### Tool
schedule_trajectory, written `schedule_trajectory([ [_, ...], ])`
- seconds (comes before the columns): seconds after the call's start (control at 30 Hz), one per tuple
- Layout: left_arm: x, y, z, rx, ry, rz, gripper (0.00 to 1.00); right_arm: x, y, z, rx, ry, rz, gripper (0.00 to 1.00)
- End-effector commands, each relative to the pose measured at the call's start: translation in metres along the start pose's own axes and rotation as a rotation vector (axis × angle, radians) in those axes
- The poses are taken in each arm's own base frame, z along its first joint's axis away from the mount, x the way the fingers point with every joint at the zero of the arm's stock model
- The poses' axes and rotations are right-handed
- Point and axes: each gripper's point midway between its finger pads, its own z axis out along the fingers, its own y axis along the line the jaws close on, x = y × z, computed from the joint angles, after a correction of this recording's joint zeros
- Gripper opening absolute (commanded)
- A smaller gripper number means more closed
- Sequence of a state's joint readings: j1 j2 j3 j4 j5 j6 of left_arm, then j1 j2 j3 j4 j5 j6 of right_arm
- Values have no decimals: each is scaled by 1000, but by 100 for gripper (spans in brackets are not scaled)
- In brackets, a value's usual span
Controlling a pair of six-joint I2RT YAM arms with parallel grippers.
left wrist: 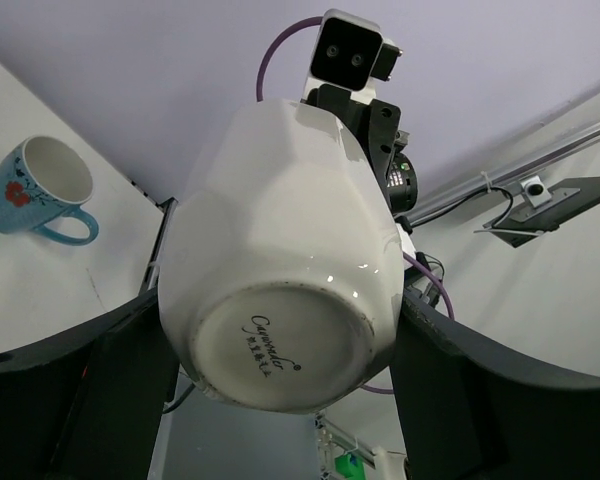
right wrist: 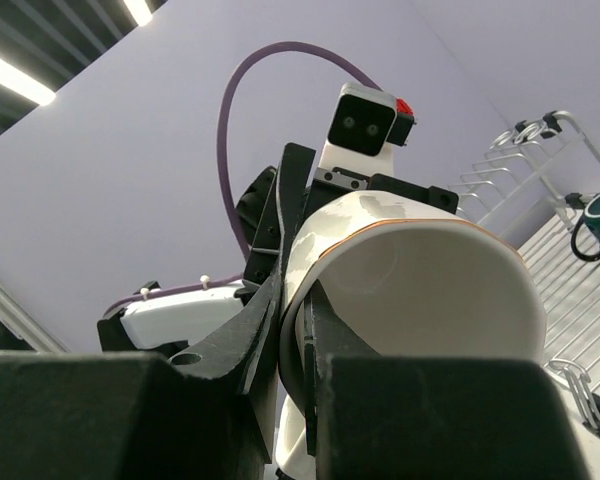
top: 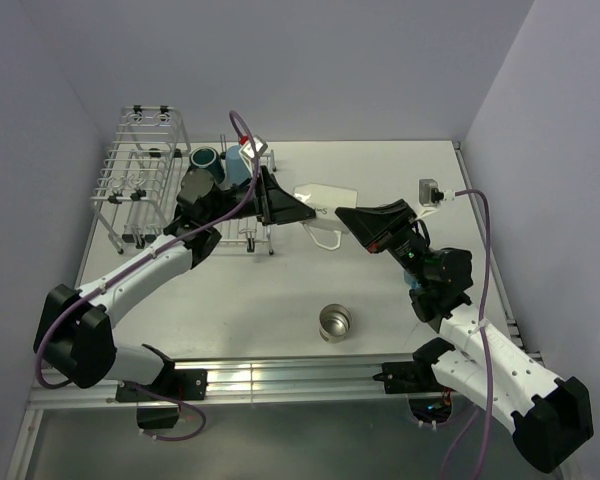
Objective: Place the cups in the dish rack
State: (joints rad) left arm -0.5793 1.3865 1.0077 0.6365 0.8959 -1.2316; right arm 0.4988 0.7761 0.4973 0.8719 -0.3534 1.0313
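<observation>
a: lilac walls, a white table (top: 280, 290), and from above the rack (top: 130, 190) stands at the back left. where's the cream mug (top: 328, 193)?

b: in mid-air over the middle, between the left gripper (top: 302, 210) and the right gripper (top: 348, 217). i'd call it a handover, since the rack is on the left arm's side.

a: and the rest?

b: a teal mug (top: 204, 157) and a blue tumbler (top: 237, 168) are in the rack. a steel cup (top: 334, 322) waits near the front edge.

a: left wrist view?

b: the mug's base faces the lens, with the fingers (left wrist: 90, 380) spread wide either side of its body. i can't tell whether they're pressing it. a blue mug (left wrist: 35, 185) sits on the table beyond.

a: right wrist?

b: clenched on the mug's rim, one finger inside and one outside. that probably leaves the body free for the other arm.
</observation>
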Motion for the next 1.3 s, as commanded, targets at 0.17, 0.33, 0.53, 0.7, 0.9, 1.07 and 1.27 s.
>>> schedule_trajectory([
  [0.17, -11, -4, 6, -64, -34, 98, 24, -23, 41, 4, -129, -61, -77, 0],
  [0.33, -14, -6, 6, -74, -51, 117, 0, -19, 36, 5, -105, -39, -90, 0],
  [0.53, -20, -19, 3, -68, -76, 156, 0, -20, 31, 2, -67, -41, -117, 11],
  [0.7, -24, -35, 0, -38, -103, 189, 0, -21, 27, 1, -40, -50, -131, 38],
  [0.9, -29, -50, -4, -12, -129, 218, 0, -22, 24, 0, -26, -58, -129, 52],
  [1.07, -37, -57, -14, -18, -163, 248, 0, -22, 19, -2, -3, -61, -129, 54],
  [1.27, -51, -62, -31, -56, -207, 275, 0, -20, 7, -5, 53, -62, -135, 56],
])
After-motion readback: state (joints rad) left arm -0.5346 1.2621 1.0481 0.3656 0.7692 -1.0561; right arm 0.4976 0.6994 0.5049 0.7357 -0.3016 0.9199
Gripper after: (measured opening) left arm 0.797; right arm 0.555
